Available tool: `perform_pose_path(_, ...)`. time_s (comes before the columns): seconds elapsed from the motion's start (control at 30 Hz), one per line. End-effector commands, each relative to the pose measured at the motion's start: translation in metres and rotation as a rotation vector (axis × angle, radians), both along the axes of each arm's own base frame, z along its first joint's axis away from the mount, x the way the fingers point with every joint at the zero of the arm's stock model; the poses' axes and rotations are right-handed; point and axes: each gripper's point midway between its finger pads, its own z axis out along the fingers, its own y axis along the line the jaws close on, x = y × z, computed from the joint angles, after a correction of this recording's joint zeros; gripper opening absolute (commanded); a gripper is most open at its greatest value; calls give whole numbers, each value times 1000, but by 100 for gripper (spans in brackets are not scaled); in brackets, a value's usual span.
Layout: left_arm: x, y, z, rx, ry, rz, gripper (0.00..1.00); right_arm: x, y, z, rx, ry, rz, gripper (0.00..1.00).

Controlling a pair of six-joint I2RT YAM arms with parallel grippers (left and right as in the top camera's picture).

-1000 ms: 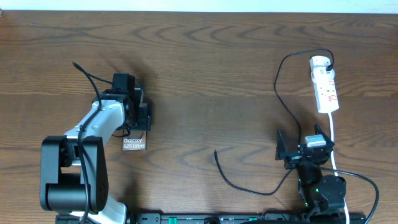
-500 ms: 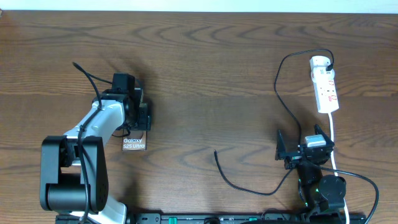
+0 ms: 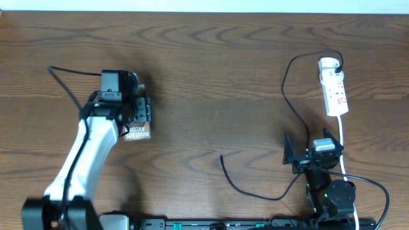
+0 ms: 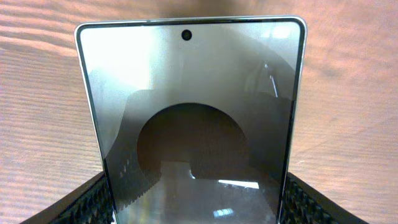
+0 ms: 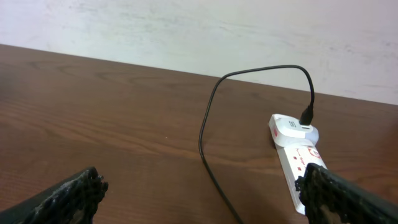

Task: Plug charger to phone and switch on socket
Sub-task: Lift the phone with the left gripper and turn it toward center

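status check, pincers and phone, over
Left pincer shut on the phone, screen facing its camera. Right pincer open, empty. Charger tip loose on the table, not yet plugged in. Nothing between them.

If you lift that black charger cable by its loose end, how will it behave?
Likely floppy: the charger lies in loose curves, so the tip may droop. Its other end plugs into the socket, so tugging might drag that.

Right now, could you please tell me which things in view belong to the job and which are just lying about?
For the job: phone, clamped in the left jaws; charger; socket.
Just there: wooden table; pale wall behind it.
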Motion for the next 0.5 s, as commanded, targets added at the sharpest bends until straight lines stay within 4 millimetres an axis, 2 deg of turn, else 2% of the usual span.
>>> perform_pose_path(0.0, 8, -13, 48, -148, -126, 88, 7, 0, 1, -1, 11, 0, 2, 99)
perform_pose_path(0.2, 0, -45, 80, -492, -128, 248, 7, 0, 1, -1, 11, 0, 2, 99)
perform_pose_path(0.47, -4, -79, 111, -1009, 63, 499, 7, 0, 1, -1, 11, 0, 2, 99)
